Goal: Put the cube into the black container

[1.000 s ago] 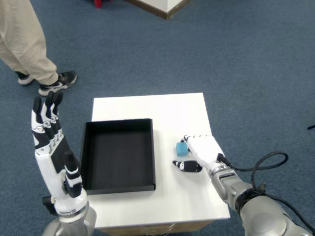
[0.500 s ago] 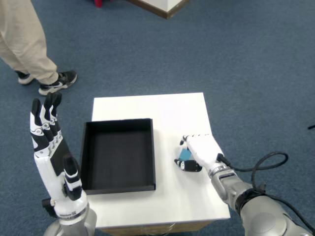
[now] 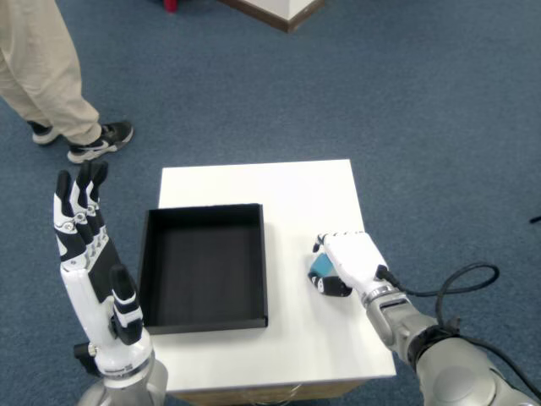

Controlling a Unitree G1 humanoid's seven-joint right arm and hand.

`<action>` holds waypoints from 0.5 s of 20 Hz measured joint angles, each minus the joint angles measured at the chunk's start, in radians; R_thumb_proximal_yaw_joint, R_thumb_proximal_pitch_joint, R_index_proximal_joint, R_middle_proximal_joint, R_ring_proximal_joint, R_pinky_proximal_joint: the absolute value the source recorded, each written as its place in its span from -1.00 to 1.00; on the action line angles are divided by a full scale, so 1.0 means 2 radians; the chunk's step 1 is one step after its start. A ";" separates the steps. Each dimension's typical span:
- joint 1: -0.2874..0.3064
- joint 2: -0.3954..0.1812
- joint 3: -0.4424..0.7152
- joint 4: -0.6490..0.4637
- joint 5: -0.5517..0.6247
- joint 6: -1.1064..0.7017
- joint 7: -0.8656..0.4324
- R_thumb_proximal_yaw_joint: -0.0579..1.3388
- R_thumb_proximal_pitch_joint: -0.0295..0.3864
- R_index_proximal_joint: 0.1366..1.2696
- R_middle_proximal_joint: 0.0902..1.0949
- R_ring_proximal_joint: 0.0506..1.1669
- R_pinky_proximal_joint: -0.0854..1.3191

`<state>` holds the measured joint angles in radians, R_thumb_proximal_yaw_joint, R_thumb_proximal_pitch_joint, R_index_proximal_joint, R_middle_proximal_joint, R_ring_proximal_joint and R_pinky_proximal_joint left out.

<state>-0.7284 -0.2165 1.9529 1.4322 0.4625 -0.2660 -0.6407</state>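
Teal cube (image 3: 319, 267): enclosed by the curled fingers (image 3: 325, 246) and thumb of the right hand (image 3: 348, 262), on the white table (image 3: 296, 194), right of the black container (image 3: 203, 266), apart from it. Left hand (image 3: 89, 271): raised beside the table, fingers extended together.
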 measured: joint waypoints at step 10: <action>0.002 0.001 0.001 0.000 0.000 0.006 -0.001 0.16 -0.68 -0.27 0.13 0.17 0.29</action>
<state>-0.7250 -0.2138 1.9543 1.4324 0.4617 -0.2543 -0.6422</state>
